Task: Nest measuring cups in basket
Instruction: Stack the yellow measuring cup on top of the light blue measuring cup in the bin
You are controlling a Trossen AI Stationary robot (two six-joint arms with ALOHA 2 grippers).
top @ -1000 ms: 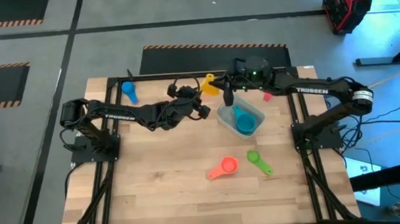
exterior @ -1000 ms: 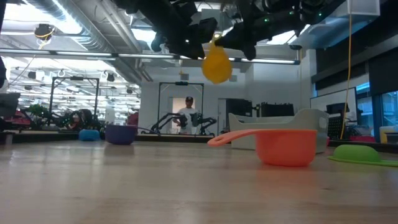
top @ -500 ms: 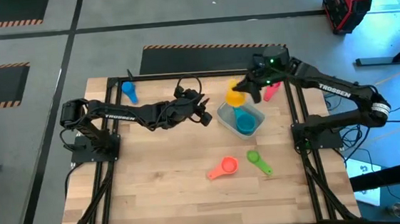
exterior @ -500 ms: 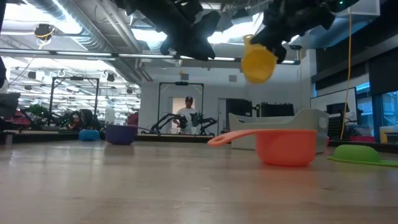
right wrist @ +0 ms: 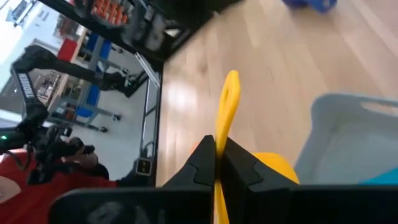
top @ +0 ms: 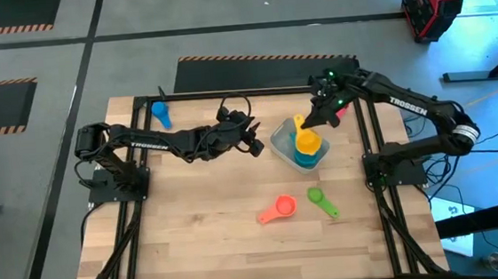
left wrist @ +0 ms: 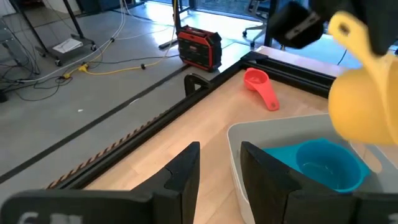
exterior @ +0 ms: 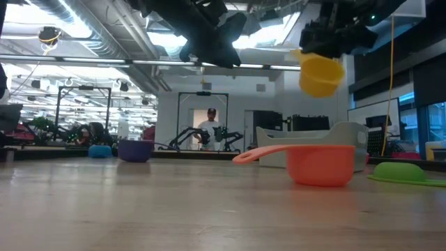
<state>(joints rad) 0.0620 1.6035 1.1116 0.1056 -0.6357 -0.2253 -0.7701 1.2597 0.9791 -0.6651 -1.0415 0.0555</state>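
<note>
The pale basket (top: pixel 278 142) stands right of the table's middle, with a teal cup (left wrist: pixel 326 165) lying in it. My right gripper (right wrist: pixel 219 163) is shut on a yellow cup (top: pixel 308 140), which hangs over the basket (exterior: pixel 341 132) and clear of it. My left gripper (left wrist: pixel 219 174) stands open just left of the basket, with nothing between its fingers. An orange cup (top: pixel 279 210) and a green cup (top: pixel 322 201) lie on the table nearer the front. A blue cup (top: pixel 160 115) lies at the far left, a purple cup (exterior: pixel 136 150) stands near it, and a red cup (left wrist: pixel 258 84) lies beyond the basket. My right gripper pinches the yellow cup's flat handle (right wrist: pixel 227 127) between its two fingers, one on each flat face. The fingers slant down from the table's far right, and the handle's free end sticks out past them. The bowl (exterior: pixel 320 74) hangs below the fingers, mouth roughly up, clear of the basket.
The table's black frame rail (left wrist: pixel 292 68) runs along the far edge behind the basket. Bare wood lies in front of the basket and across the table's left half. A person (exterior: pixel 211 129) stands far off in the room beyond the table.
My right gripper has carried the yellow cup away from my left gripper, toward the table's right edge and then nearer and slightly down, until it hangs over the basket. The wrist has turned, and the cup's bowl now sits with its mouth roughly up. My left gripper has turned slightly.
</note>
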